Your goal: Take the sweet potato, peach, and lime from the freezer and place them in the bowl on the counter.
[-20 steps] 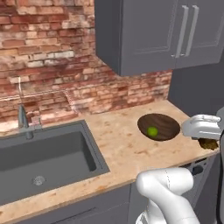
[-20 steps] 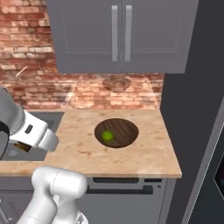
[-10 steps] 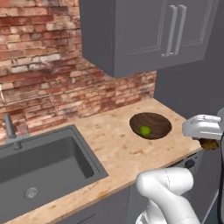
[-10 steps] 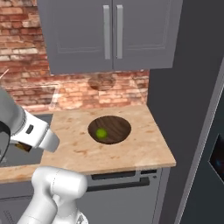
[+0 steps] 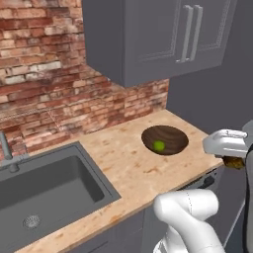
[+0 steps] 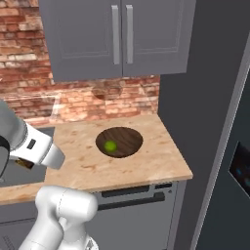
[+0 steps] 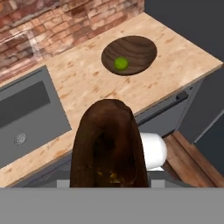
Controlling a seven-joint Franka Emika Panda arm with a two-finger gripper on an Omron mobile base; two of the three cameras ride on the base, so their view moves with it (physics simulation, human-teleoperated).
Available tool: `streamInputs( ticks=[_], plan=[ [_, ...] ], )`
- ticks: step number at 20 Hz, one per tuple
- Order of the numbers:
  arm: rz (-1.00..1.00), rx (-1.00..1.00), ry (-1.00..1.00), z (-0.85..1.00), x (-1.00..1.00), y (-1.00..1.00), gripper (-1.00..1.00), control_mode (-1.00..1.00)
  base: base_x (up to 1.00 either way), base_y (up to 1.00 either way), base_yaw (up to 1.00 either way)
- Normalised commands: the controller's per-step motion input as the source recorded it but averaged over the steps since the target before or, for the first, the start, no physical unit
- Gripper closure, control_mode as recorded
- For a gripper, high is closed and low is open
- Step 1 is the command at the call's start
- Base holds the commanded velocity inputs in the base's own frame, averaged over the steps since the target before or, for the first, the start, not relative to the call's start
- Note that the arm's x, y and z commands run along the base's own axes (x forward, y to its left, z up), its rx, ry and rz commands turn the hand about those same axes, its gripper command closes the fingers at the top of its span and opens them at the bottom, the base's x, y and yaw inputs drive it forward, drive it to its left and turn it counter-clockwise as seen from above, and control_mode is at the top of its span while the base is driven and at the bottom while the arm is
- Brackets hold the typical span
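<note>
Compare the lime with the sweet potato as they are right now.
The lime is bright green, smooth and round; the sweet potato is dark brown and knobbly with yellowish patches. The lime lies in the bowl; the sweet potato is clamped in the gripper, short of the bowl.

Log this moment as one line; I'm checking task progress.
end effector: shut on sweet potato, off the counter edge | bowl: holds lime | peach: not yet in bowl
</note>
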Motion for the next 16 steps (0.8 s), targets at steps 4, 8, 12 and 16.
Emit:
streamInputs(
  ticks=[4,8,12,16],
  plan=[
    [0.00,0.00,0.00,-0.42,0.66,0.00,1.00,-1.00,0.00,0.00,0.00],
    [0.00,0.00,0.02,-0.57,0.76,-0.05,1.00,-1.00,0.00,0.00,0.00],
    [0.00,0.00,0.09,-0.52,0.73,-0.14,1.00,-1.00,0.00,0.00,0.00],
    [0.00,0.01,0.03,-0.17,0.72,-0.25,1.00,-1.00,0.00,0.00,0.00]
  ],
)
